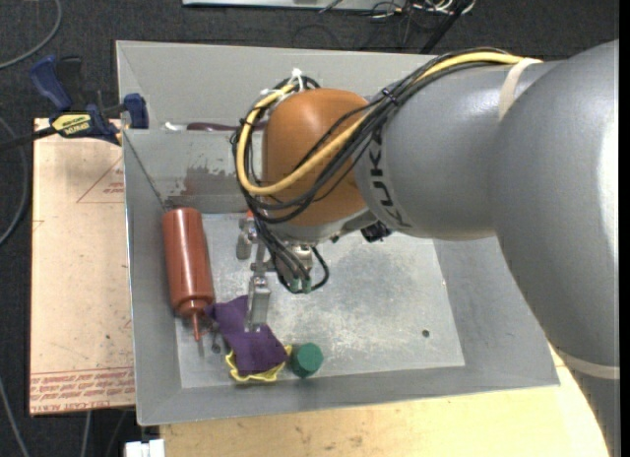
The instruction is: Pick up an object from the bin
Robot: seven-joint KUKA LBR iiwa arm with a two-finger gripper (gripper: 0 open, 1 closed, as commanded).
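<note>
My gripper (257, 319) hangs below the orange wrist cover at the bin's front left, its tip down on the upper edge of a purple soft thing with a yellow rim (250, 349). A small green round piece (306, 359) lies just right of the purple thing. A red-brown bottle (187, 260) lies lengthwise along the left wall, its thin nozzle pointing to the front, a little left of the gripper.
The big grey arm and its cables cover the bin's right and back parts. Bare bin floor shows in the middle and front right. The left wall stands close behind the bottle.
</note>
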